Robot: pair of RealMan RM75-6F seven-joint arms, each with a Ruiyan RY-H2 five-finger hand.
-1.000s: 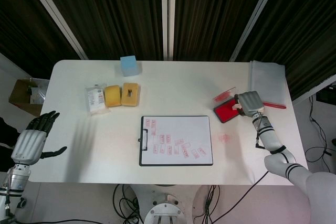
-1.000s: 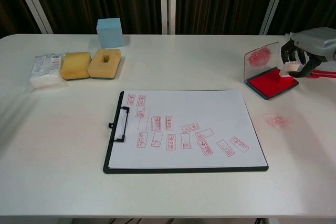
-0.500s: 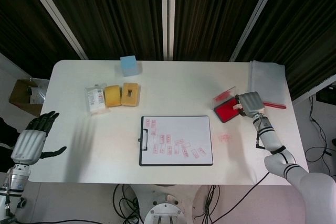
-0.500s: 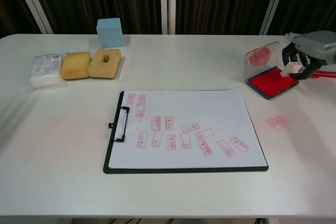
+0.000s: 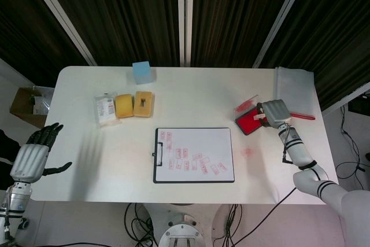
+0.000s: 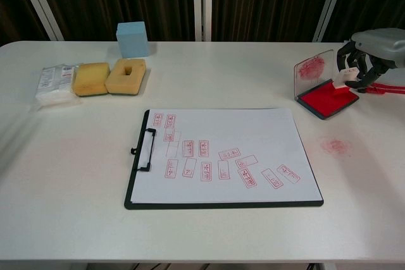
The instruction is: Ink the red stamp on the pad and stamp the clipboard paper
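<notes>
My right hand (image 6: 373,52) (image 5: 276,112) grips a small pale stamp (image 6: 343,78) just above the far right part of the red ink pad (image 6: 326,99) (image 5: 251,122). The pad's clear lid (image 6: 312,71) stands open behind it, smeared red. The black clipboard (image 6: 137,184) (image 5: 156,163) lies in the middle of the table, its white paper (image 6: 253,137) carrying several red stamp marks. My left hand (image 5: 33,154) hangs open off the table's left edge, holding nothing.
A blue block (image 6: 131,38), two yellow sponges (image 6: 107,78) and a white wrapped packet (image 6: 54,84) sit at the back left. A red ink smudge (image 6: 335,147) marks the table right of the clipboard. A red pen (image 6: 387,90) lies by my right hand.
My right hand has lifted the stamp a little off the ink pad. The left hand has barely moved.
</notes>
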